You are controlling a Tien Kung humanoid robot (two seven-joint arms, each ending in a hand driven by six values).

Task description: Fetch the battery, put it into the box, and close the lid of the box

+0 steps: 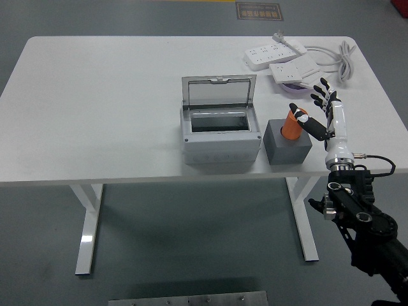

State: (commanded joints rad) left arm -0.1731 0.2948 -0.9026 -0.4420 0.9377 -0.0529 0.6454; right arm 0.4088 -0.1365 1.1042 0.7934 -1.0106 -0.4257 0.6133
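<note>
A white table (95,102) is standing on grey floor (191,242), carrying a lid-up grey box (220,137), as the right robot hand (322,115), fingers spread, is nearing an orange battery (293,125).

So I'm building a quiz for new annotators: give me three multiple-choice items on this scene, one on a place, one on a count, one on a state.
1. Where does the orange battery sit?
A. In the grey box
B. In the dark grey holder
C. On the power strips

2. How many white power strips lie at the table's far right?
A. One
B. Two
C. Four

3. What state is the box lid in?
A. Raised open
B. Shut flat
C. Off, lying on the table

Answers:
1 B: the battery stands tilted in the holder, right of the box, with the right hand beside it, fingers spread.
2 C: about four strips lie in an overlapping pile there.
3 A: the lid stands up behind the box's opening.
</note>
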